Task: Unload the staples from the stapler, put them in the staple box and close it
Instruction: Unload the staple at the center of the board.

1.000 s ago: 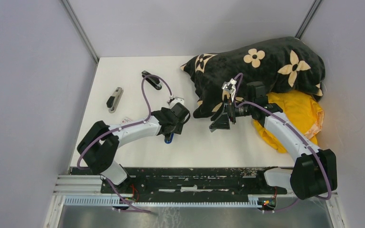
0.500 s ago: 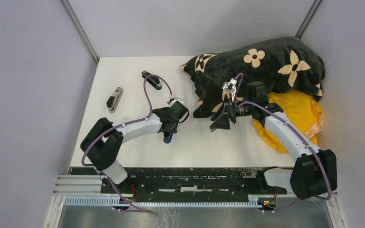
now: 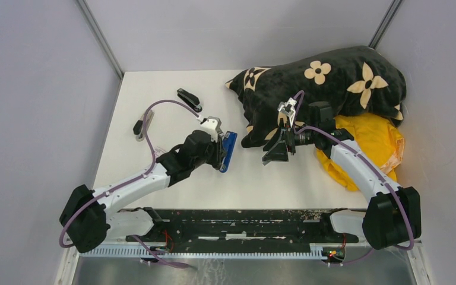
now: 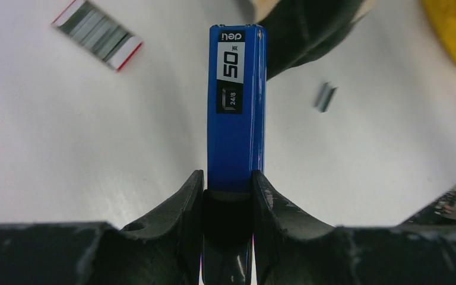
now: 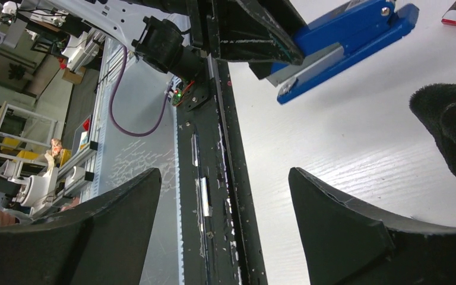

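Over the white surface (image 3: 154,89), my left gripper (image 4: 228,190) is clamped on the blue stapler (image 4: 236,101).
My right gripper (image 5: 224,178) hangs beside the black flowered blanket (image 3: 332,77), fingers wide apart, holding nothing; a short grey strip of staples (image 4: 325,97) lies loose on the surface near the stapler's tip.

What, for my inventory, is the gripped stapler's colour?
The stapler is blue; left wrist view shows it best.

The blue stapler (image 4: 236,119) sticks straight out from the left hand (image 4: 228,179), clamped by its rear end, with a label reading "50" and "24/8" facing up. A short grey strip of staples (image 4: 325,97) lies flat on the white tabletop (image 4: 65,130), ahead and right of that hand, apart from the stapler.
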`<state>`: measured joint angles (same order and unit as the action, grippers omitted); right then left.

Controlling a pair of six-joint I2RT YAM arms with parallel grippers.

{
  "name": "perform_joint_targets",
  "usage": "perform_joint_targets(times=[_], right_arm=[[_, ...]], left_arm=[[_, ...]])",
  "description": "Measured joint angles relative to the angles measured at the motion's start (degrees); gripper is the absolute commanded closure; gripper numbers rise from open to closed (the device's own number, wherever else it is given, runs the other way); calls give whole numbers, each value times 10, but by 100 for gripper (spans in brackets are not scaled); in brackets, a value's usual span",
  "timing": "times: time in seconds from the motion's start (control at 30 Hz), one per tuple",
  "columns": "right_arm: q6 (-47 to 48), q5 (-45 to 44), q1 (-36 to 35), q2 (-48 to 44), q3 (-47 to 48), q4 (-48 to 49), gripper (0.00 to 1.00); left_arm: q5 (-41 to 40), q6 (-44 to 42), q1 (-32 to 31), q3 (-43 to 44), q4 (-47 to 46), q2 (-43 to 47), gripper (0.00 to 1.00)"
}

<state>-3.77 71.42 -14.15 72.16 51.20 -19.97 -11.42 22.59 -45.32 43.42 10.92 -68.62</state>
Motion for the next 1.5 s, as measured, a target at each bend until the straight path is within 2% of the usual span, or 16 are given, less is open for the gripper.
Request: perform_joint_targets(times=[0.07,0.1,0.5,0.83,1.2,1.5], right_arm=[[0,3,-2,0,0,5,1],[0,5,-4,0,0,9,0],[-1,2,-23,20,-7,53,1],[-42,-7,-26,19,-39,138,0],[-148,-12,-50,19,-67,282,0],[-243,-12,-54,16,-78,376,12]], left_arm=[[35,0,0,-21,-55,12,97],[51,0,0,-28,-82,11,97],[196,9,7,-52,-323,-29,97],[282,98,34,-106,-513,-33,97],[341,195,31,-120,-698,-73,97],[360,230,31,-122,-765,-111,97]])
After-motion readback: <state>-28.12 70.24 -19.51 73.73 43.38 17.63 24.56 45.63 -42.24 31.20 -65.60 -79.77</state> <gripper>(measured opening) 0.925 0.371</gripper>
